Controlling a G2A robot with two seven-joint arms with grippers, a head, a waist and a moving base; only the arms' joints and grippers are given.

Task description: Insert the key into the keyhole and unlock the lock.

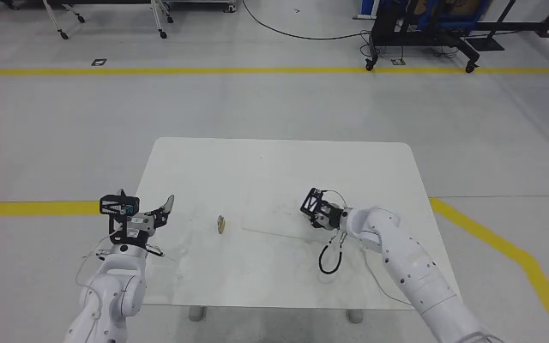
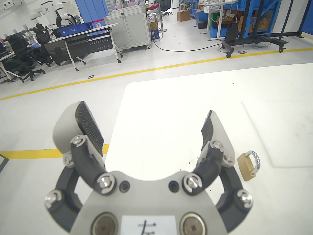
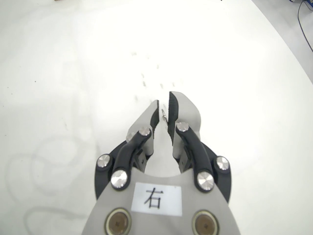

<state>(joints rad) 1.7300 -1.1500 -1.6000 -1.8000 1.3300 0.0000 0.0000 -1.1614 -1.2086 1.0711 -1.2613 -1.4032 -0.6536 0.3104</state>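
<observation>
One key, thin and edge-on, between the pads of the right gripper, well to the right of the lock. Narrow claw, pads close on either side, a sliver of gap along one flank; seems not quite clamped yet, though hard to be sure from this angle. Step in hand, by the look of it: picking the key up off the table. Needed next: a firm pinch, a lift, then a carry across to the lock with the blade lined up to the keyhole.

One lock only: brass, flat on the table, shackle shut, keyhole face not readable. Near the lock on its left, the left gripper: spread wide, holding nothing, probably wanted soon to steady the lock body.

Count: one key, one lock, two grippers, one table. Beyond the lock, starting just to its right, one clear sheet on the tabletop.
</observation>
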